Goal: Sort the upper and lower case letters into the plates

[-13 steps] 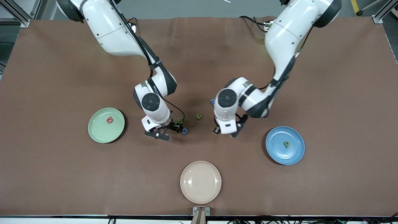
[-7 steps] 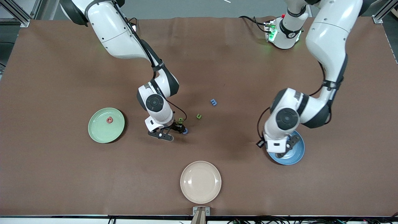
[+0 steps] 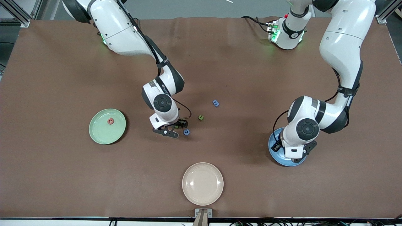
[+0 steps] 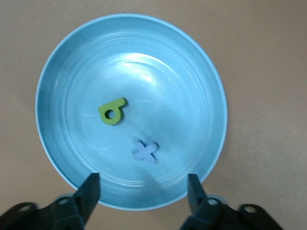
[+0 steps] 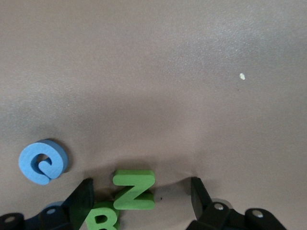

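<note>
Sorting is partly done — the blue plate (image 4: 211, 86) holds a green g (image 4: 112, 110) and a blue x (image 4: 146, 151) under the spread, empty left gripper (image 4: 143, 191), and the pale green plate (image 3: 97, 133) holds one red ring (image 3: 110, 121). Five letters are left mid-table: the right gripper (image 5: 139, 196), fingers apart, straddles a green N (image 5: 133, 189) beside a green B (image 5: 101, 219) and blue ring (image 5: 43, 162), with a blue m (image 3: 215, 103) and a small green letter (image 3: 201, 117) loose nearby.

The front view looks steeply down from high across the table (image 3: 62, 62), facing the arms' bases at 12 o'clock. The left wrist view looks straight down, close over the blue plate (image 4: 57, 62) — it shares that plate (image 3: 272, 150) with the front view. The right wrist view hangs nearer still — over a green N (image 5: 133, 189) and a blue ring (image 5: 43, 162), the same blue ring (image 3: 187, 132) that shows mid-table in the front view.
</note>
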Available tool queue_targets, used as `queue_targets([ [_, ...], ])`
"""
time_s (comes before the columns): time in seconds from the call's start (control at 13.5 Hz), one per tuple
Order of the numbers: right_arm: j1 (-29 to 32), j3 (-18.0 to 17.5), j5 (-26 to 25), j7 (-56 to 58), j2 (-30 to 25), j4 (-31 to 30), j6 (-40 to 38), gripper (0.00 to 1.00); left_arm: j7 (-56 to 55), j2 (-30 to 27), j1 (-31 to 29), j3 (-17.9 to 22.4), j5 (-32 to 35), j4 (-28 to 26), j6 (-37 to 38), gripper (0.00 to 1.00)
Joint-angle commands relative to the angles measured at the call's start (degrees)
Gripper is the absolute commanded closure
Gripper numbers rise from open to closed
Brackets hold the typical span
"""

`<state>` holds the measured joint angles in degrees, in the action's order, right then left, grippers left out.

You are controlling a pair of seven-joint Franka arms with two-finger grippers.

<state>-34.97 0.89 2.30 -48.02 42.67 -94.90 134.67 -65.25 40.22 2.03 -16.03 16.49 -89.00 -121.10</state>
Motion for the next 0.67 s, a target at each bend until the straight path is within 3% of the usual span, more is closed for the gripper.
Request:
queue_targets([
  [0.0, -0.71, 0.69, -0.28, -1.11, -0.92, -1.61, -0.55, 0.38, -4.94, -2.24, 3.23, -2.85, 0.12, -0.3, 6.19, 0.0],
  [0.22, -0.62, 0.69, -0.28, -1.03, -1.01, -1.52, -0.63, 0.93, -13.99, -2.51, 7.28, -6.11, -0.05, -1.44, 7.46, 0.01],
  [0.3, -0.19, 0.69, -0.28, -1.03, -1.19, -1.52, -0.72, 0.99, -15.94, -2.95, 8.51, -7.34, 0.12, -3.36, 6.94, 0.03],
  [0.59, 5.34, 0.69, -0.28, 5.53, -7.93, -2.3, -6.85, 1.0, -25.79, -3.83, 9.74, -12.71, 0.47, -9.25, -0.7, 0.15],
])
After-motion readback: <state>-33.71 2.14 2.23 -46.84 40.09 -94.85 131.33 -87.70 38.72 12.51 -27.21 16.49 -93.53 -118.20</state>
